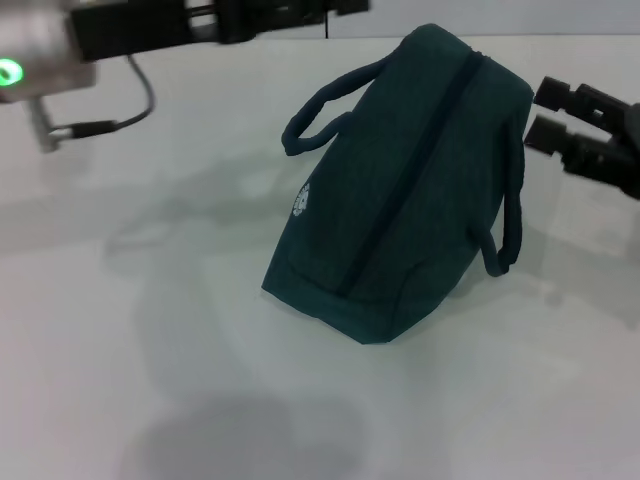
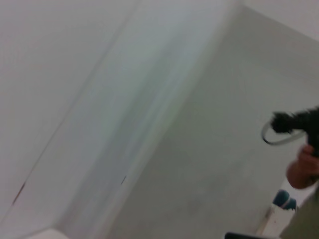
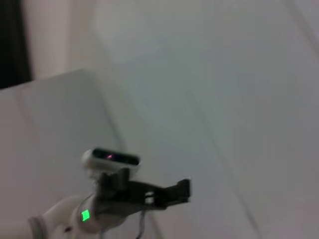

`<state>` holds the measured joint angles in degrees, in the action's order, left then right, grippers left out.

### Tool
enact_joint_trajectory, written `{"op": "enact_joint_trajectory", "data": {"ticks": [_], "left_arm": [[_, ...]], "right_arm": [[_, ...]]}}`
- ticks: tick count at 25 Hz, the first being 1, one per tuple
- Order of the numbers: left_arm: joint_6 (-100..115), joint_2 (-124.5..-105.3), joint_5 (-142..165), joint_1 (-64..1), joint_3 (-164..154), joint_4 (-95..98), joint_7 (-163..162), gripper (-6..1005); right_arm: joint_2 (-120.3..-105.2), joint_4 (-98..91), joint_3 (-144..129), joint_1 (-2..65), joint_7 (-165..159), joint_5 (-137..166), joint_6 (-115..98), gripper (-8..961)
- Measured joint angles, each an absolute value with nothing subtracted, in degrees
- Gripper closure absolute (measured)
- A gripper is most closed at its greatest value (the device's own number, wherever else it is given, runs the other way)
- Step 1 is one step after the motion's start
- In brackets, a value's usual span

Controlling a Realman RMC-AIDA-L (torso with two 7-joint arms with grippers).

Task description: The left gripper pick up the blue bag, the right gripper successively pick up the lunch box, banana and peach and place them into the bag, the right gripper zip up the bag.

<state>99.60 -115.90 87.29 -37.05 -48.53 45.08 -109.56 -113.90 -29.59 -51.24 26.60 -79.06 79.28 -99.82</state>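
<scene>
My left gripper (image 1: 300, 10) hovered far-left, its state unclear; my right gripper (image 1: 550, 115) hung open, right of the zipped blue bag (image 1: 400, 190). Bumping could tip it.

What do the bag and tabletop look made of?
The bag: matte teal woven fabric, going by its soft folds and limp loop handles; probably polyester or canvas. The table: smooth white hard surface with a faint sheen and soft shadows, likely laminate, though that's uncertain.

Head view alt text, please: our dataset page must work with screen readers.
A dark teal-blue fabric tote bag stands zipped and upright on a white table, its two loop handles free. The black left end effector reaches in at the far edge; the black right end effector hovers beside the bag.
</scene>
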Motion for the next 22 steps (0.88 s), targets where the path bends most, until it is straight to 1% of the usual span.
{"op": "enact_joint_trajectory", "data": {"ticks": [6,11,15,22], "left_arm": [[101.1,-115.35,85.5,-28.9,-46.0,49.1,-103.7,113],[101.8,-115.14,86.9,-24.1,-44.9,48.8,-98.0,113],[104.6,-115.07,88.7,-22.0,-45.0,48.8,-93.3,113],[109.8,-114.62,97.1,-21.2,-45.0,48.8,-89.1,113]], "right_arm": [[-115.08,-36.9,-53.1,26.2,-76.6,83.7,-104.2,81],[-115.21,-37.7,-58.5,27.1,-73.9,84.3,-104.4,82],[-115.29,-37.7,-62.3,27.4,-72.4,84.3,-104.0,83],[-115.31,-37.1,-69.9,27.1,-69.7,85.5,-98.2,84]]}}
